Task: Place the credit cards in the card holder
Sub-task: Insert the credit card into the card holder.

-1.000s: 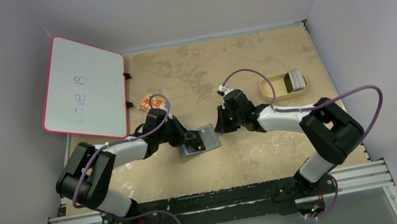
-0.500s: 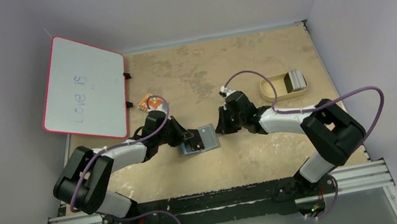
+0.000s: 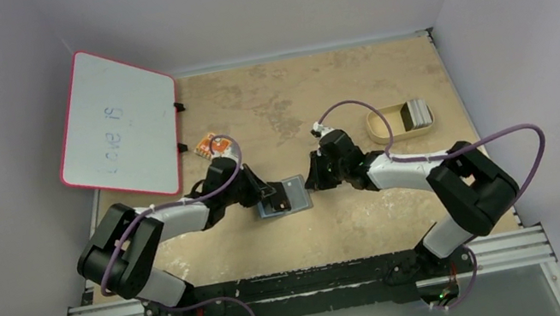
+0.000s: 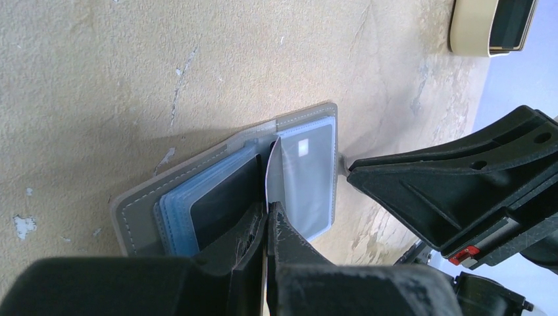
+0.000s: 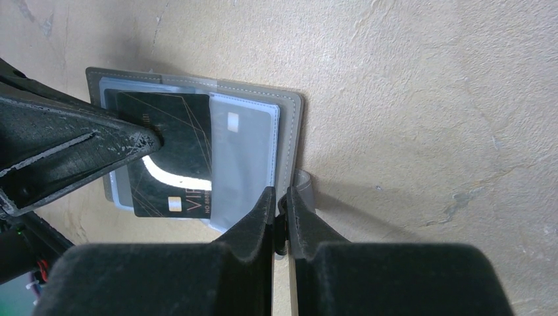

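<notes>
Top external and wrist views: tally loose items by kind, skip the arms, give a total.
whiteboard: 1
card holder: 1
dark card in the holder: 1
tan tray: 1
card stack in the tray: 1, cards uncountable
orange packet: 1
total: 6

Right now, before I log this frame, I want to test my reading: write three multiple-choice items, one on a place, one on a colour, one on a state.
1. What colour is the rim of the rectangular whiteboard? A. blue B. red C. green
2. How is the grey fold-over card holder? A. snapped shut B. lying open C. standing on edge
3. Where is the stack of thin grey-silver cards? A. in the tan oblong tray B. on the whiteboard C. under the card holder
Key: 1 B, a red border frames the board; 2 B, a black card shows inside; 3 A, the stack sits in the tray's right end.
</notes>
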